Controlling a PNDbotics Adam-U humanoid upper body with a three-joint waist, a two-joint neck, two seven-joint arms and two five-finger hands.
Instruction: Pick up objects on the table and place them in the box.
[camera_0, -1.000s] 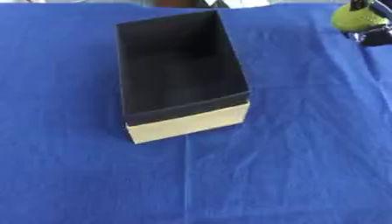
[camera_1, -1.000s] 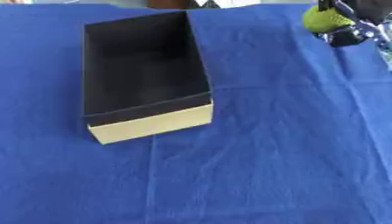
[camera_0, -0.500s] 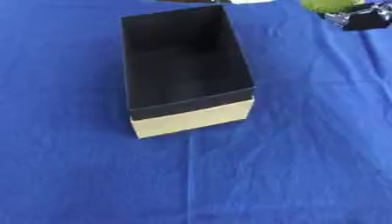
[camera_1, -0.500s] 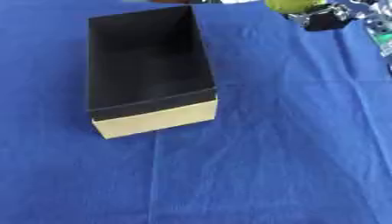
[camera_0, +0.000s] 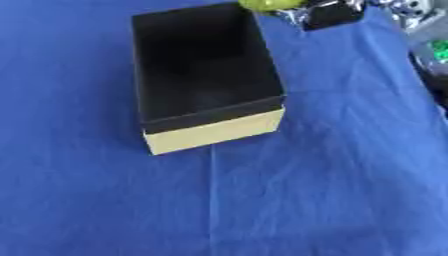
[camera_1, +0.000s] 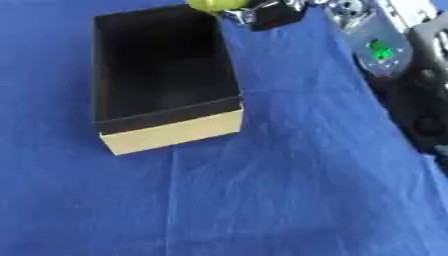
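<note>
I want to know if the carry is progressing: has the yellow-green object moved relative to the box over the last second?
Yes. The yellow-green object, carried by the right hand, has shifted left toward the box; it was well to the box's right, and now sits at its far right corner.

The right hand (camera_1: 267, 12) is black with silvery metal parts; its arm (camera_1: 389, 47) beyond the box (camera_1: 166, 75) is silver-grey (one small green light) and black lower down.

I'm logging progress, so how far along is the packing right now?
Nothing looks packed yet: the box shows only its dark inside. In hand: the right hand carries a yellow-green object at the box's far right corner, not yet released. Left: lowering it in. No other loose objects show on the blue cloth.
</note>
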